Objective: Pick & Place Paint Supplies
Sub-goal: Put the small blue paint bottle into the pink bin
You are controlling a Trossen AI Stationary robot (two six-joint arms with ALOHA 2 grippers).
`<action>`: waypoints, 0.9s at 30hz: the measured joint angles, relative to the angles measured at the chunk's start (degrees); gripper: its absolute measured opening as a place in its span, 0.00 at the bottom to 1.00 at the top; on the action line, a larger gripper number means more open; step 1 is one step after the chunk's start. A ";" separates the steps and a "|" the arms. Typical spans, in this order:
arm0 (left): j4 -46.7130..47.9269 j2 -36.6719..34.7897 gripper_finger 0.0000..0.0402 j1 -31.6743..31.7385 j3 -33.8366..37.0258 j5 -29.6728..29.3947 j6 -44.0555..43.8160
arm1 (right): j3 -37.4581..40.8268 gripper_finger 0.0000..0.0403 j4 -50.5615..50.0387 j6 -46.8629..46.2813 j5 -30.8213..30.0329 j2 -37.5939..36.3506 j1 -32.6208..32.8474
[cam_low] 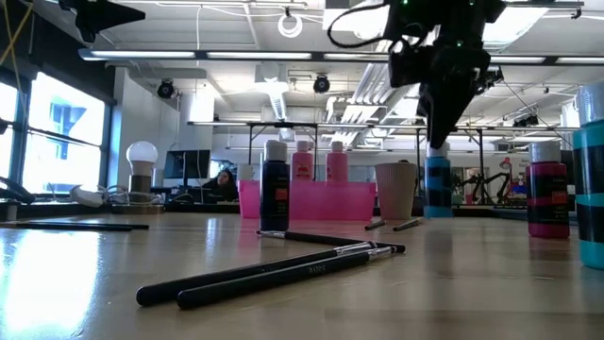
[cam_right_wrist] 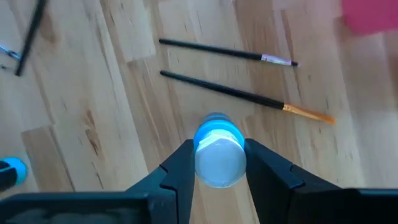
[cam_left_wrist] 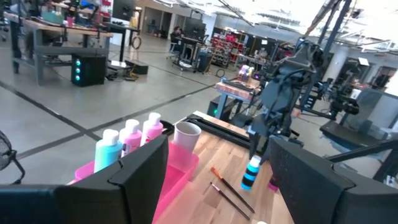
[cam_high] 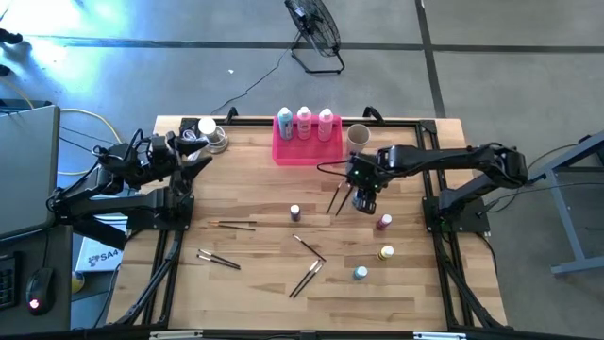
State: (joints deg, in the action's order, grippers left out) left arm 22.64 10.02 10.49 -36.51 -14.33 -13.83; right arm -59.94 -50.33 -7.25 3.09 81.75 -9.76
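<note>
The small blue bottle [cam_right_wrist: 217, 152], round with a smooth white cap, sits between my right gripper [cam_right_wrist: 217, 163] fingers, which press its sides from either flank; I am closed on it. It hangs in the air just at five o'clock of the glossy pink tray [cam_high: 307, 151], near the middle of the pale wooden plank table [cam_high: 255, 293]. Two thin dark-handled brushes [cam_right_wrist: 245, 93] lie below it. My left gripper [cam_left_wrist: 214, 171] waits wide open at the table's ten o'clock corner.

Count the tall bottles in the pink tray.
3 in a row: teal bottle at the tray's left end, pink bottle mid-tray, second pink bottle at right. None looks hidden.
</note>
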 joint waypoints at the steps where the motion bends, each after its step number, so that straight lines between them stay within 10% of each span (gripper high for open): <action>1: -0.01 0.00 0.68 0.02 0.00 -0.21 0.01 | -0.33 0.29 -0.23 -0.02 -0.22 -0.48 0.00; 27: -0.01 0.00 0.68 -0.01 0.00 -0.78 0.01 | -22.33 0.28 5.87 3.02 -4.46 -1.15 -7.22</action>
State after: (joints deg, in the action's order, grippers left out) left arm 22.63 10.02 10.48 -36.51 -15.11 -13.82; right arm -82.27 -44.46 -4.23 -1.37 80.60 -16.98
